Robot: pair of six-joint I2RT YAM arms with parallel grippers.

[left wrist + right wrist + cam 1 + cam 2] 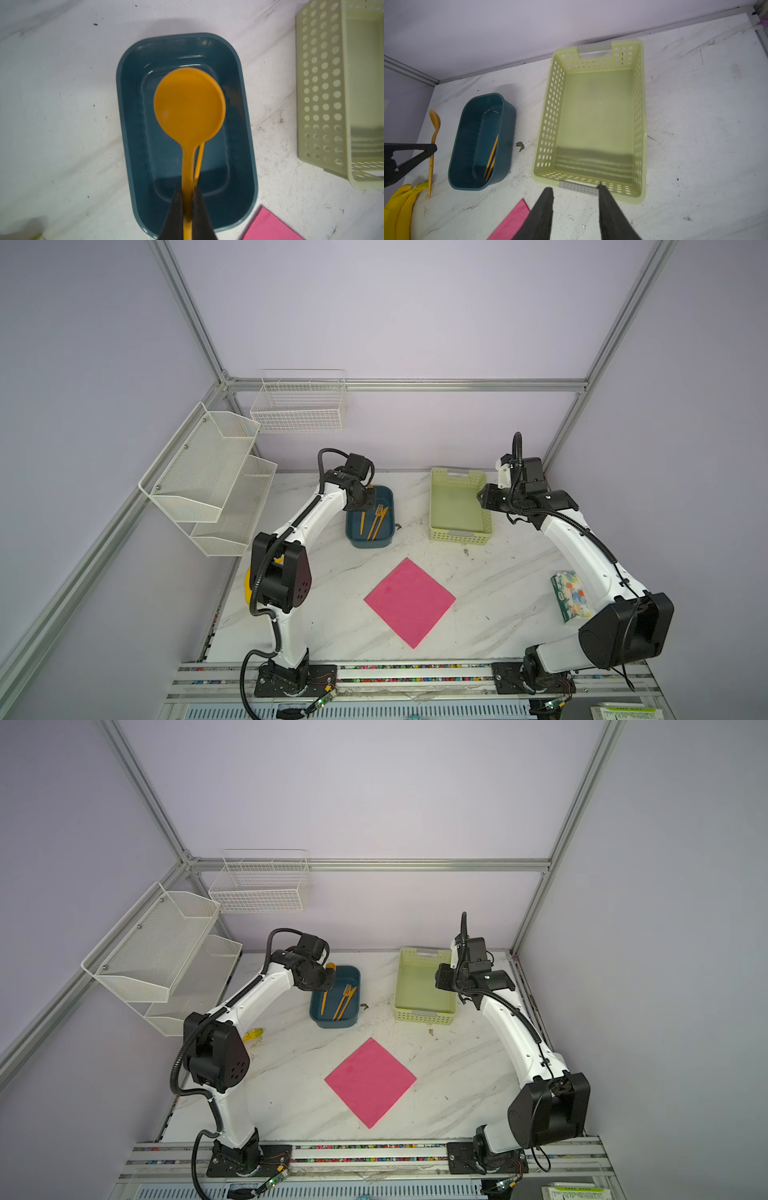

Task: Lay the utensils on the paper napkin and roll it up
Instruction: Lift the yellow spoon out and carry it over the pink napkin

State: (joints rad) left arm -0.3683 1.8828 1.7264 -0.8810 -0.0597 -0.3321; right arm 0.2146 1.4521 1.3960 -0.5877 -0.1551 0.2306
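Currently left gripper (188, 188) pinching one spoon (189, 104), two utensils (375, 522) in tub (128, 124), right gripper (574, 187) spread

Bare worktop (332, 605) lying open all around pink napkin (409, 601). Clear lane running between blue tub (370, 543) and green basket (459, 536). Left tool (187, 188), clamping spoon (190, 104), hanging over tub's far left corner, blocking it from above. Tissue packet (571, 597) crowding right edge.

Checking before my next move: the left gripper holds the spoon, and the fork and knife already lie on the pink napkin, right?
Not quite. The left gripper does hold the spoon, but the fork and knife lie in the blue tub, not on the napkin, as a top view shows.
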